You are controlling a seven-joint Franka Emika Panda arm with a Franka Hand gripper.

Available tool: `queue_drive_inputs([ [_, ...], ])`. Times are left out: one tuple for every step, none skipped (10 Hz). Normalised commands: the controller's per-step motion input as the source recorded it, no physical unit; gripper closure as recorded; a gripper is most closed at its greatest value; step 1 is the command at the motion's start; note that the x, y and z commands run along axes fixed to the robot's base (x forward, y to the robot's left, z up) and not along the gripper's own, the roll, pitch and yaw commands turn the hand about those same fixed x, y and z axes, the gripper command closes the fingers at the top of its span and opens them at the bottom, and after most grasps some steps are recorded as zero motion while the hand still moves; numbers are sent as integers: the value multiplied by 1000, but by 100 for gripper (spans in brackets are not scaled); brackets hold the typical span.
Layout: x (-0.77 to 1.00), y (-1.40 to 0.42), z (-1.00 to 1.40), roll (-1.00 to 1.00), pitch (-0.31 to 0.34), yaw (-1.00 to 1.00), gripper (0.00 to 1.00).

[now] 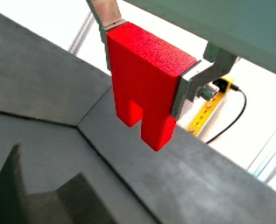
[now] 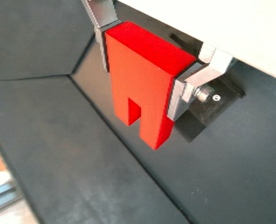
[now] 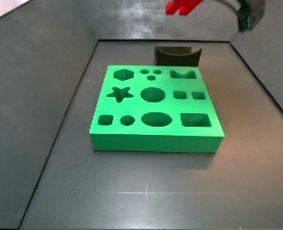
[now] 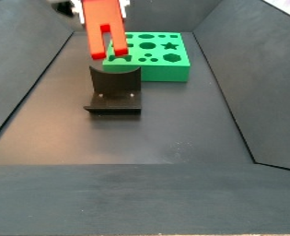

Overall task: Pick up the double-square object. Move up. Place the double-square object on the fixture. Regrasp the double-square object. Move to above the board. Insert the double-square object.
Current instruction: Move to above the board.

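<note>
Double-square object, the small bright red plastic block [image 1: 146, 74] with two square prongs split by a slot, is up in the air, clamped in the gripper [image 1: 152, 61]. Both wrist views show it clearly: flat silver fingers [image 2: 187, 87] press on its two opposite sides, jaws closed tight against the red block [image 2: 140, 74], prongs pointing down toward the dark floor. No contact with anything below.

Over to a side view: the red piece [image 4: 104, 28] hangs prongs-down right above the small dark grey fixture [image 4: 114, 88], the block with the curved notch in its top. From this angle the prong tips sit just over the notch, though whether they touch it I cannot tell. The gripper [image 4: 100, 7] is mostly cut off at the picture's upper edge.

In a side view from the opposite end, only a sliver of red [image 3: 183, 7] shows at the top edge, above and behind the fixture [image 3: 176, 57]. The large flat bright green board [image 3: 155, 106], full of shaped cutouts, star, hexagon, circles, oval, squares, lies on the floor just beside the fixture.
</note>
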Motion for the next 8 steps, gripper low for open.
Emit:
queue_drive_inputs([
  [46,15,1000,-32,-50,10,100],
  [39,14,1000,-42,-18,-19,100],
  [34,12,1000,-49,6,-28,100],
  [25,8,1000,-56,42,-28,100],
  [22,6,1000,-65,65,-23,100],
  [20,3,1000,-77,94,-4,100],
  [20,2,1000,-78,107,6,100],
  [23,-2,983,-76,132,32,100],
])
